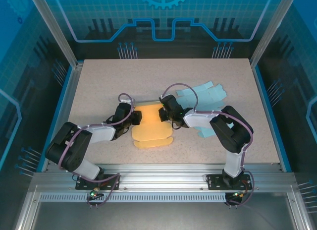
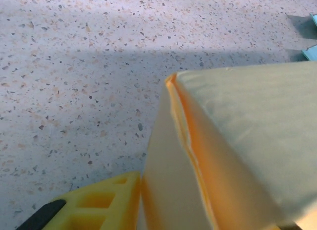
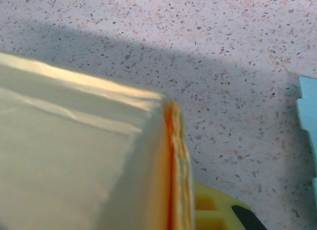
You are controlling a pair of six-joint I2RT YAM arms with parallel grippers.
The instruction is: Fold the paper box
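- Paper box (image 1: 151, 130): orange-yellow, mid-tabletop (image 1: 99, 86), between the two arms; its near part lies flat and its far part is raised into pale walls.
- Left gripper (image 1: 133, 117): at the box's left edge. The left wrist view shows one yellow finger (image 2: 99, 205) touching an upright wall; whether it pinches the wall cannot be told.
- Right gripper (image 1: 165, 113): at the box's right edge, pressed together on the layered edge of a raised wall, just beside its yellow finger (image 3: 213, 210).
- Light blue paper sheets (image 1: 205, 94): flat, right of the box.
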